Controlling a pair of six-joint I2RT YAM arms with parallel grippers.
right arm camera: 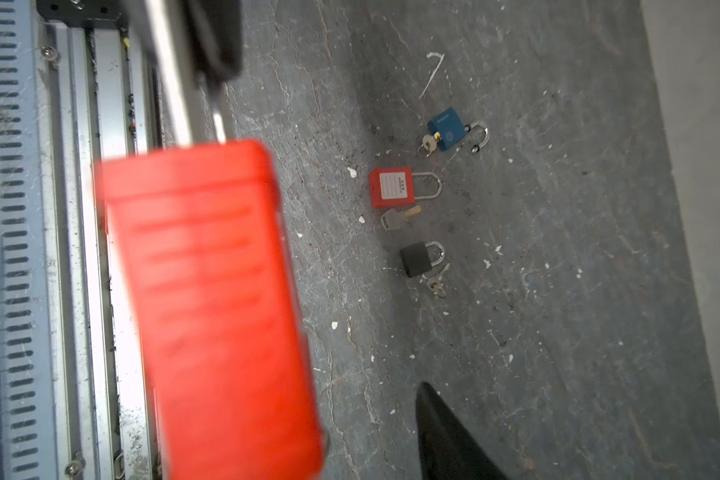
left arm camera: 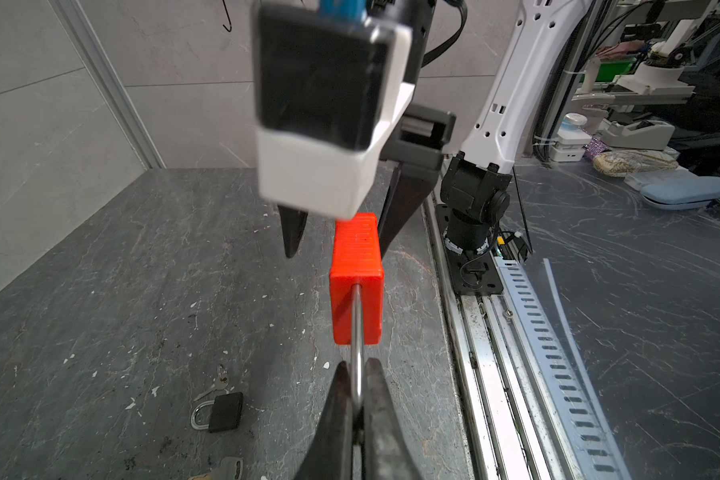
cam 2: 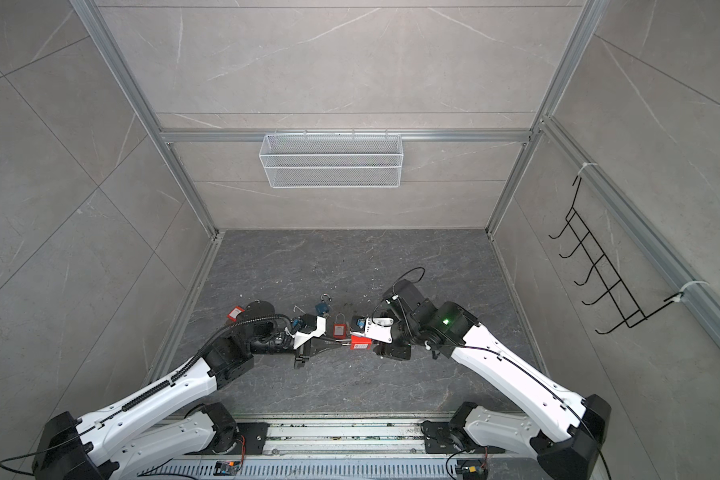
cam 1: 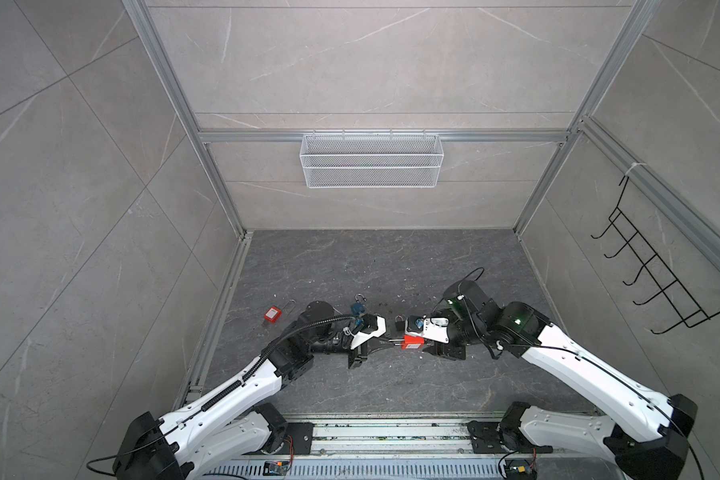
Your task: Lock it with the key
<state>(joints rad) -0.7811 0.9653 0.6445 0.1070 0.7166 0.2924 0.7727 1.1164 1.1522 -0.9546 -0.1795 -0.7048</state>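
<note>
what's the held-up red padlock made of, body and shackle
Padlock body: looks like moulded plastic, matte bright red, with ribbed faces and rounded edges. Shackle: probably steel, polished silver, with a bright highlight along the rod; exact metal unclear.

The lifted padlock [left arm camera: 356,286] had a bright red body with fine ribbed lines and a silver shackle [left arm camera: 356,328]. On the dark grey floor [cam 1: 391,266], marbled with pale veins and white flecks, were a blue padlock [right arm camera: 445,129], a black padlock [right arm camera: 418,258] and a red padlock [right arm camera: 391,188] with a white printed label. The walls [cam 1: 371,62] were light grey tile with white veining. The far basket [cam 1: 371,160] was white mesh, and the hook rack [cam 1: 656,257] on the right was black.
</note>
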